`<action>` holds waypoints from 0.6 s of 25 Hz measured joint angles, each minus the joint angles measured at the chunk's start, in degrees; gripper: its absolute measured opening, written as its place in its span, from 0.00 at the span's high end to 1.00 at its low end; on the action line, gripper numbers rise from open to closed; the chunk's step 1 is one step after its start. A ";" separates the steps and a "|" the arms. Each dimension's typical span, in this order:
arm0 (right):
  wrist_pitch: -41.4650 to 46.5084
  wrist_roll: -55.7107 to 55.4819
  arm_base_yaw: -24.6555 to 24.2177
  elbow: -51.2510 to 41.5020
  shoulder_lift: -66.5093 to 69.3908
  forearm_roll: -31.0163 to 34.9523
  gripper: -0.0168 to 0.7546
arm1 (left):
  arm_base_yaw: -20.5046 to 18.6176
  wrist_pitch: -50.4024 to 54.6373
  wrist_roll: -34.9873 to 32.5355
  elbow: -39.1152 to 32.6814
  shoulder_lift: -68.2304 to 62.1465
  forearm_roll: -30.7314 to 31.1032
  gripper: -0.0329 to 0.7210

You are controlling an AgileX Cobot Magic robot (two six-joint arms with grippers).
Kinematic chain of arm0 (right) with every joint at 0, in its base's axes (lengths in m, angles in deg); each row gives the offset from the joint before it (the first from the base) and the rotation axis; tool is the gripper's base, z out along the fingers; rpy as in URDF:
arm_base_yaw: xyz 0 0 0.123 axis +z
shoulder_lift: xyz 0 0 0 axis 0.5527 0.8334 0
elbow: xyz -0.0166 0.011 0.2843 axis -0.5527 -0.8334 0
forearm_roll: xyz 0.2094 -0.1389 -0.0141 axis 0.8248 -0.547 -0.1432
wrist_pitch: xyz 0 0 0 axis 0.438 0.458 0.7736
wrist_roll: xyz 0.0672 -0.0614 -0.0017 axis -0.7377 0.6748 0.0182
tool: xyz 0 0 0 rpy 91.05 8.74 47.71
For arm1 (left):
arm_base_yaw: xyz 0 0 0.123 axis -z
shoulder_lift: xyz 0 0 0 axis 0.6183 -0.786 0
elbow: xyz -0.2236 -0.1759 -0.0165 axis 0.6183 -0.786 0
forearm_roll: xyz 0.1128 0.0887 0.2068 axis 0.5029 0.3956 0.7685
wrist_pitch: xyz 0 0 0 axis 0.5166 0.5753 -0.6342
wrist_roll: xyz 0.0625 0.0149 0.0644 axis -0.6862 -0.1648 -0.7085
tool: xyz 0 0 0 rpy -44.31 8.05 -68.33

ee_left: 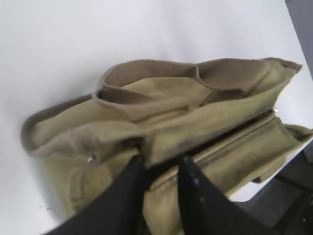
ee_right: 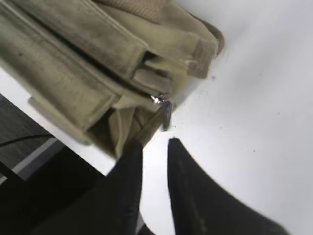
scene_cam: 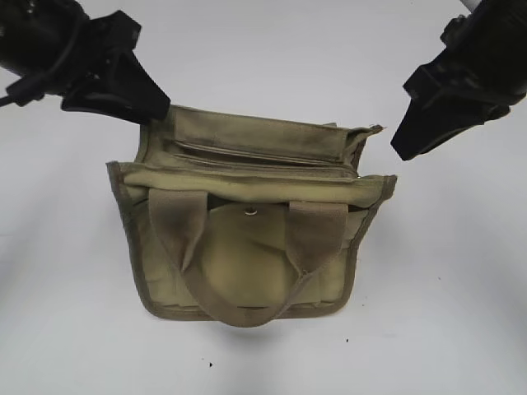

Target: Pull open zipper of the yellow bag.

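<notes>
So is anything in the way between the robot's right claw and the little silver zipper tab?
No, nothing visible blocks it. In the right wrist view the silver pull tab hangs at the corner of the yellow bag, just beyond the tips of the right gripper. Only bare white table lies between them, and the jaws stand slightly apart.

Left gripper (scene_cam: 156, 111) tips in front of yellow bag (scene_cam: 247, 247) top edge. Both arms cut off by frame. Zipper (ee_right: 164, 105) pull blurred.
</notes>
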 joint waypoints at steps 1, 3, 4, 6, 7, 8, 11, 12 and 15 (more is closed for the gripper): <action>1.02 -1.97 0.00 0.00 -0.76 0.00 0.75 | -0.05 0.00 0.00 0.00 0.81 1.09 0.70; 3.06 -4.74 0.00 0.00 -2.46 -0.41 0.59 | -0.12 0.00 -0.06 0.02 3.69 4.63 0.53; 3.73 -5.39 0.00 -0.06 -3.57 -0.67 0.51 | -0.12 0.15 -0.06 0.07 5.09 6.87 0.45; 3.96 -6.73 0.00 -0.85 -6.14 -1.22 0.40 | -0.12 1.42 0.01 0.07 8.83 11.28 0.38; 4.02 -7.49 0.00 -1.78 -7.84 -1.57 0.38 | -0.12 2.80 0.43 0.07 10.81 13.98 0.36; 4.02 -8.20 0.00 -3.02 -9.73 -2.17 0.35 | -0.12 4.54 1.47 0.07 12.48 16.33 0.36; 4.15 -10.15 0.00 -8.14 -15.34 -3.87 0.33 | -0.12 9.75 5.94 -0.85 18.71 24.64 0.35; 4.21 -10.86 0.00 -10.44 -17.91 -4.66 0.33 | -0.12 11.03 7.60 -2.07 21.18 26.60 0.35; 4.21 -13.22 0.00 -18.20 -24.08 -6.89 0.33 | -0.12 14.10 10.61 -7.80 29.09 30.81 0.35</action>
